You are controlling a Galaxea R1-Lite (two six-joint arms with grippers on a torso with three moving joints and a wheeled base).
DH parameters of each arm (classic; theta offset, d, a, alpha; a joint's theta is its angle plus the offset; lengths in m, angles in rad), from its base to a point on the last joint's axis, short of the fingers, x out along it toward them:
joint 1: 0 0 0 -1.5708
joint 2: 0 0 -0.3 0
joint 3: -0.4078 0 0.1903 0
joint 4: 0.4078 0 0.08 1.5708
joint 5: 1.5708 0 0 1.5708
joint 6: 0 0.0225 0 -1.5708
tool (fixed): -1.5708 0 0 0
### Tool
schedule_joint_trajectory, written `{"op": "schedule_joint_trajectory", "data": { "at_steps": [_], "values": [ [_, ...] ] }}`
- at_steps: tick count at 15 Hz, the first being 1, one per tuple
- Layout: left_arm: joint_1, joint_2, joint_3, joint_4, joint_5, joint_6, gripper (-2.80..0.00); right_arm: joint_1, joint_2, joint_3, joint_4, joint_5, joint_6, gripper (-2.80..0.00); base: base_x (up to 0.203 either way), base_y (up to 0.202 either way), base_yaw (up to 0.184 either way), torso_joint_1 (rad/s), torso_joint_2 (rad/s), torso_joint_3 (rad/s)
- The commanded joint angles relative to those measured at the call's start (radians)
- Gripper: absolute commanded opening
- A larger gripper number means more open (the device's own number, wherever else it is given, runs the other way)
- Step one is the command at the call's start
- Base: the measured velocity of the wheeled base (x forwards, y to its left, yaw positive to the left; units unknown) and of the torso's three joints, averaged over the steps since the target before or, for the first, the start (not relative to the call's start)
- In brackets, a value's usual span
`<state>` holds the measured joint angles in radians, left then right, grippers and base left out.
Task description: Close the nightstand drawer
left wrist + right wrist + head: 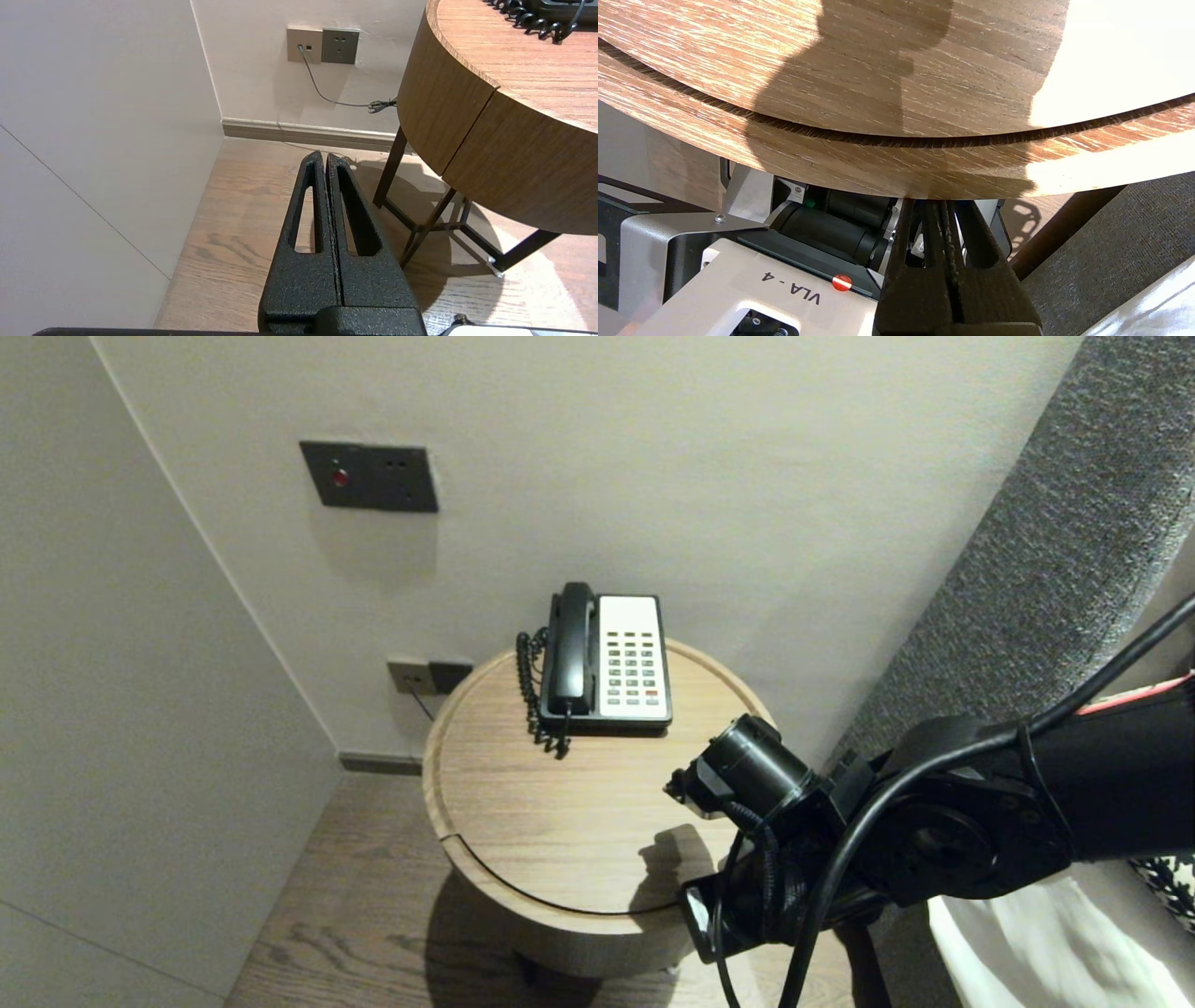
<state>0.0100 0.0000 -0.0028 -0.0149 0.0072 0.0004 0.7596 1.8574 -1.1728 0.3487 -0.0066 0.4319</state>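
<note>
**Both tools closed and empty, right arm at the bench's near edge**

The right arm (pixel 980 821) reaches in from the right side and sits low at the near right rim of the round wooden bench (pixel 523 803), throwing a shadow onto the top. In the right wrist view the right tool (pixel 945 205) has its two black fingers pressed together with nothing between them. Its tips point down by the bench's rim. Whether they touch the wood cannot be told.

The telephone (pixel 607 658) stands at the far edge of the bench, close to the wall and well apart from the right arm. Its black handset (pixel 571 644) lies in the cradle on the left half, and the pale keypad is on the right half. The coiled cord (pixel 532 681) hangs down the phone's left side and rests on the bench top.

The left tool (pixel 325 156) is also closed and holds nothing. It hangs above the wooden floor (pixel 243 210), beside the bench and lower than its top, pointing towards the corner of the room. Ahead of it a pair of wall sockets (pixel 322 45) sits low on the wall, and a thin cable (pixel 327 95) runs from the left one towards the bench. Higher on the wall is a dark switch panel (pixel 369 476). A grey upholstered panel (pixel 1046 569) rises to the right of the bench.
</note>
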Motion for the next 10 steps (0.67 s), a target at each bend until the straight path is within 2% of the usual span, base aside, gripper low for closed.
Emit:
{"op": "schedule_joint_trajectory", "data": {
  "at_steps": [1, 10],
  "values": [
    [0.001, -0.002, 0.000, 0.000, 0.000, 0.000, -2.80, 0.000, -0.007, 0.004, -0.004, -0.001, 0.002, -2.80, 0.000, 0.000, 0.000, 0.000, 0.00, 0.000],
    [0.001, -0.002, 0.000, 0.000, 0.000, 0.000, -2.80, 0.005, -0.065, 0.090, -0.004, -0.002, 0.011, -2.80, 0.000, 0.000, 0.000, 0.000, 0.00, 0.000]
  ]
}}
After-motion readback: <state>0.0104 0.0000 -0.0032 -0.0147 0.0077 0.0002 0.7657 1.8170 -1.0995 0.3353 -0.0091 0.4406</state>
